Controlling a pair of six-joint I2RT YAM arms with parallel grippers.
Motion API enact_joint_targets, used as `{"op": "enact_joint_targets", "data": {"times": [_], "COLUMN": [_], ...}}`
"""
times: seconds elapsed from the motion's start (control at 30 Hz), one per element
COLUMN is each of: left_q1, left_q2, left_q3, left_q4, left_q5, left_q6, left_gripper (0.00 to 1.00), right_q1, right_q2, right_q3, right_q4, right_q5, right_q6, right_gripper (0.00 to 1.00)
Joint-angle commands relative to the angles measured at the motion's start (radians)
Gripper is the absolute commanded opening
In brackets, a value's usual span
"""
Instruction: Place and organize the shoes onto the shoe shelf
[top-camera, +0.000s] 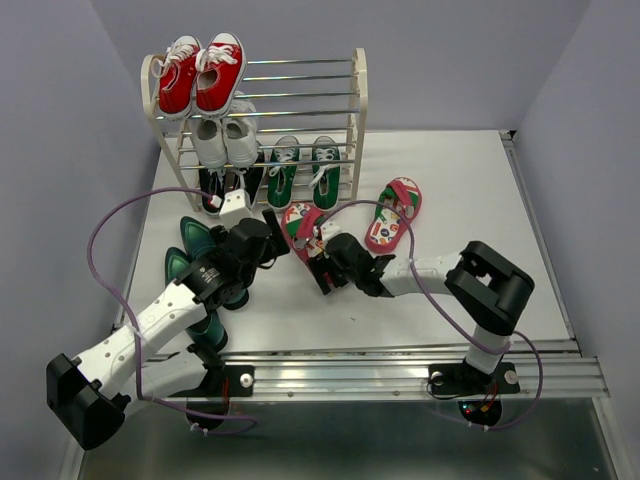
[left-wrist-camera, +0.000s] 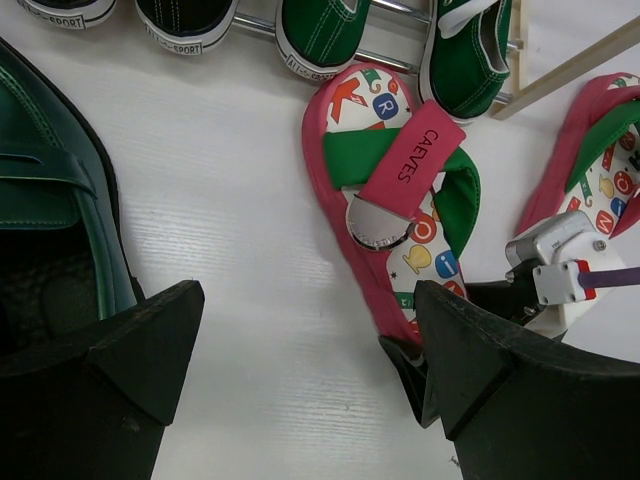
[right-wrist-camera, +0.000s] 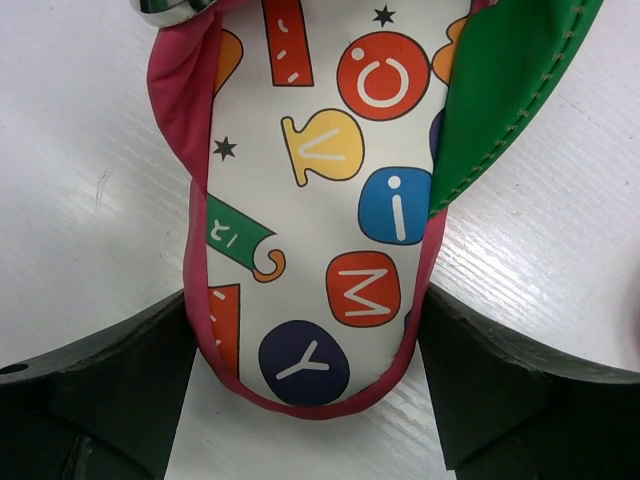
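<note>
A red-pink flip-flop (top-camera: 300, 226) with a green strap lies on the table in front of the shoe shelf (top-camera: 358, 110). My right gripper (top-camera: 319, 264) is closed on the flip-flop's heel (right-wrist-camera: 300, 200). My left gripper (top-camera: 272, 232) is open and empty over bare table just left of that flip-flop (left-wrist-camera: 400, 170). The second flip-flop (top-camera: 394, 212) lies further right. Green sneakers (top-camera: 304, 168) stand on the low tier. Teal loafers lie at the left, one beside my left finger (left-wrist-camera: 50, 200).
Red sneakers (top-camera: 200, 75) sit on the top tier, white sneakers (top-camera: 224, 140) on the second, and black sneakers (top-camera: 216, 185) left of the green ones. The right arm's wrist and cable (left-wrist-camera: 560, 270) are close to my left gripper. The table edge runs along the front.
</note>
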Motion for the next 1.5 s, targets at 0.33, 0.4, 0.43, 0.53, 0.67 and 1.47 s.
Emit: {"op": "enact_joint_targets", "data": {"times": [0.33,0.4,0.43,0.53,0.67,1.47], "left_q1": [0.005,0.005,0.005,0.005,0.005,0.005], "left_q2": [-0.035,-0.034,-0.032,-0.032,-0.031,-0.054], "left_q3": [0.005,0.004,0.004,0.001,0.002,0.018], "left_q4": [0.025,0.025,0.026,0.032,0.04,-0.001], "left_q5": [0.002,0.002,0.002,0.007,0.013,0.021], "left_q6": [-0.021,-0.019,-0.019,-0.018,-0.016,-0.019], "left_gripper": [0.99,0.99,0.99,0.99,0.99,0.99], "right_q1": [0.051,0.061,0.061,0.061,0.061,0.061], "right_q2": [-0.29,-0.333,-0.348,-0.414,-0.415,-0.091], "right_q3": [-0.224,-0.241,-0.259,-0.305,-0.284,0.073], "right_q4": [0.174,0.179,0.185,0.24,0.211,-0.407], "right_q5": [-0.009,0.001,0.005,-0.002,-0.021,-0.09], "right_q6": [-0.081,-0.076,-0.078,-0.089,-0.092,0.174], "right_gripper": [0.01,0.01,0.01,0.01,0.01,0.86]}}
